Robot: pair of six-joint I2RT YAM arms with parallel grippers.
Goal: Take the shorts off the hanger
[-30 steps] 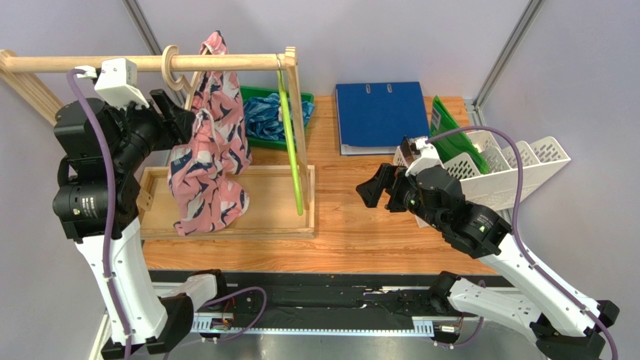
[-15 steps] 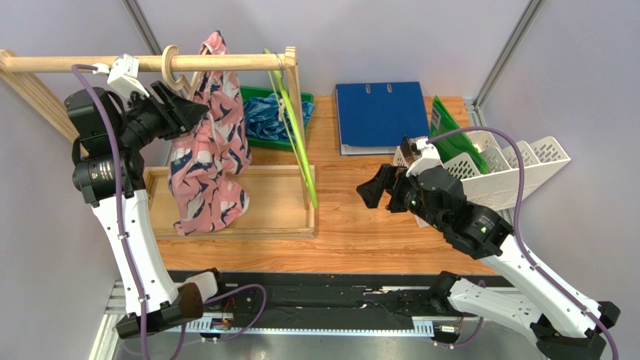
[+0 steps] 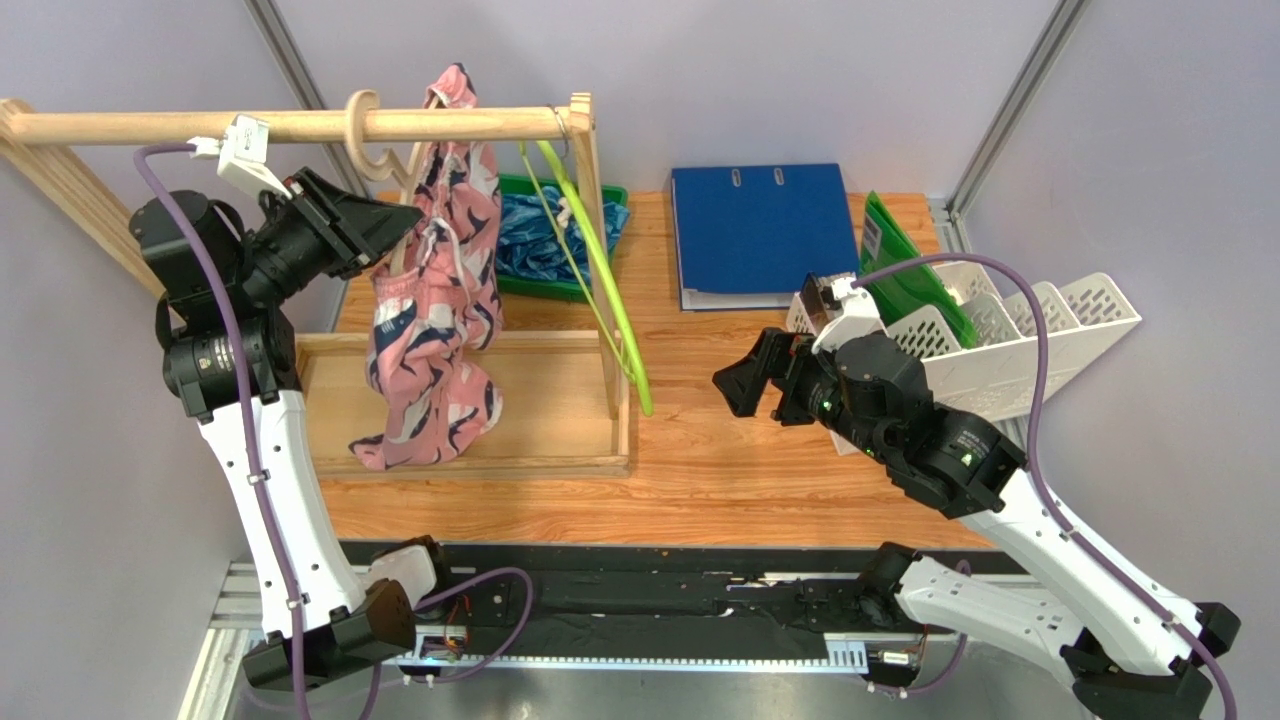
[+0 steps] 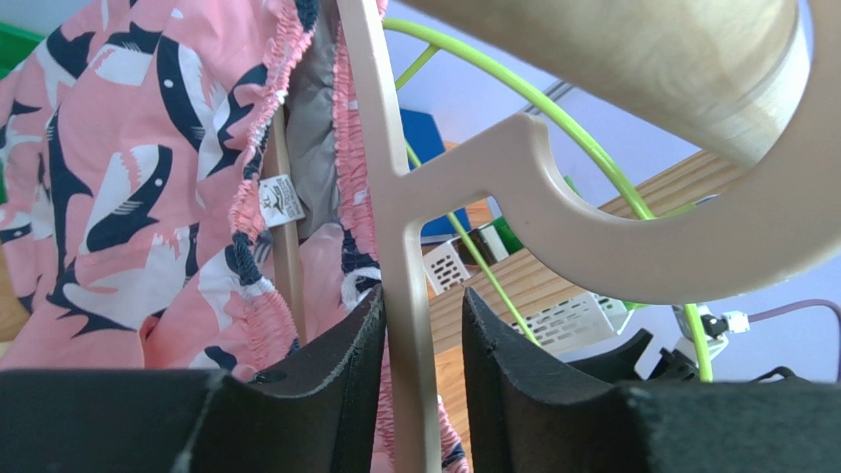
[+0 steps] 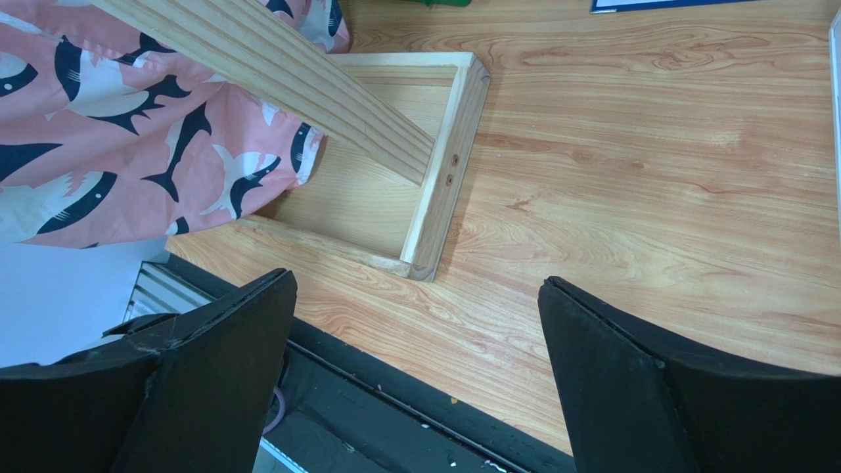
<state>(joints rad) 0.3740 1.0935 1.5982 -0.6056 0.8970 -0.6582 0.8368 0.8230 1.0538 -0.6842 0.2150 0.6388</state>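
Left gripper [image 4: 422, 325] was closed down to a narrow slot on one arm of the wooden hanger [image 4: 410, 296], just beside its hook. One pad was touching and a thin gap showed at the other, so I couldn't tell how firm the clamp was. The hook was round the wooden rail [image 3: 181, 126], right above the gripper

Pink shorts [image 3: 436, 308] hung on that hanger, just beyond and below the left gripper, with the hem trailing down toward the wooden tray base [image 3: 564, 450]. The elastic waistband [image 4: 347, 148] was bunched against the hanger arm right past the fingertips

Blue-teal shorts [image 3: 526, 240] were farther out past the pink pair, lying in a green bin [image 3: 594, 195] and on no hanger as far as I could see. An empty green hanger [image 3: 609, 300] hung between them and the right gripper

Right gripper [image 3: 747, 384] was wide open with nothing in it, over the desk [image 3: 721, 465], well apart from the rack

Handling, as I judge it:
- thin swim fabric, so light, limp and probably slick
- a pinch on a leg panel would likely just stretch or slide
- best hold is the gathered waistband, the thickest and grippiest part; pull it off along the hanger arm while the left gripper steadies the hanger
- risk is the waistband snagging on the arm end
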